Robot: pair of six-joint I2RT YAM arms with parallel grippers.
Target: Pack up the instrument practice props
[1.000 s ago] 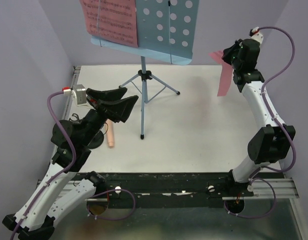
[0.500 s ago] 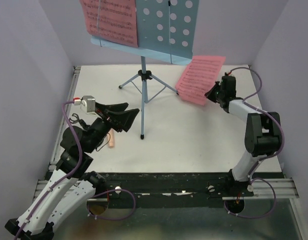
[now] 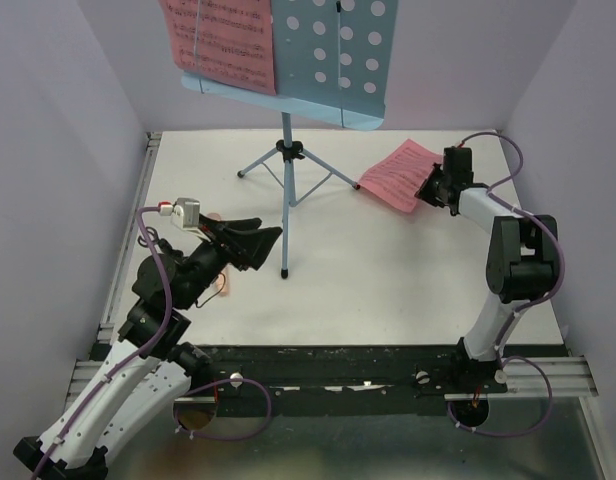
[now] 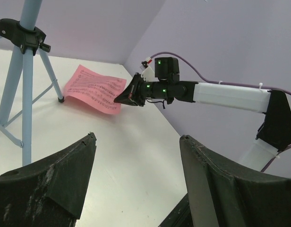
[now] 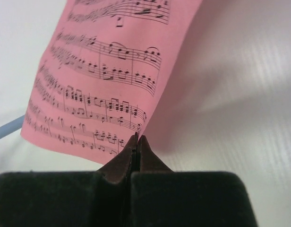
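The light-blue music stand [image 3: 288, 180] stands at the back middle, its hole-dotted desk [image 3: 333, 55] holding one pink page [image 3: 220, 40]. My right gripper [image 3: 426, 190] is shut on the near corner of the second pink page [image 3: 396, 174], low over the table right of the stand; the page [image 5: 112, 71] takes up the upper left of the right wrist view, also seen from the left wrist [image 4: 93, 90]. My left gripper [image 3: 263, 240] is open and empty, left of the stand's front leg. The beige-pink microphone [image 3: 224, 285] lies mostly hidden under my left arm. The black mic stand is hidden.
Purple walls close in the table on the left, back and right. The stand's tripod legs [image 3: 318, 178] spread over the back middle. White table surface [image 3: 388, 270] lies between the arms.
My right arm has dropped from high at the right wall to the table, carrying the pink page down until it lies nearly flat. My left arm has lowered and shifted slightly toward the near edge.
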